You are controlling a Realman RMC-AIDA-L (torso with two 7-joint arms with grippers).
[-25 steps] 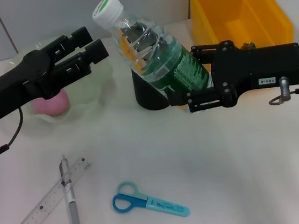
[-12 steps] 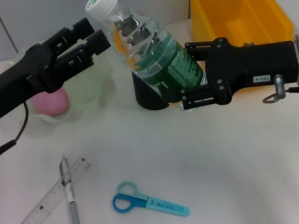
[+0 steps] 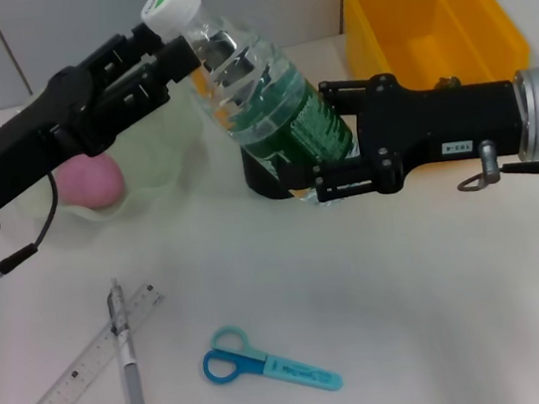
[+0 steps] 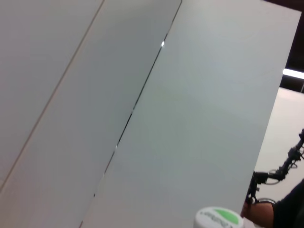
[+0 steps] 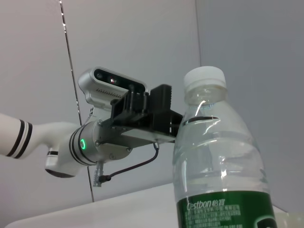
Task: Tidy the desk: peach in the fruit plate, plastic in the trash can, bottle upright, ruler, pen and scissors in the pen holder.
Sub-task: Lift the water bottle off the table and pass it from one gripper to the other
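Aloft: right gripper (image 3: 320,167) clamped on tilted bottle (image 3: 260,98); left gripper (image 3: 169,60) fingers wide open beside cap (image 3: 169,3).

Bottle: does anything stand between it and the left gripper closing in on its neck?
Nothing visible. The left gripper is right at the neck of the bottle, which leans tilted in the right gripper; its fingers look open.
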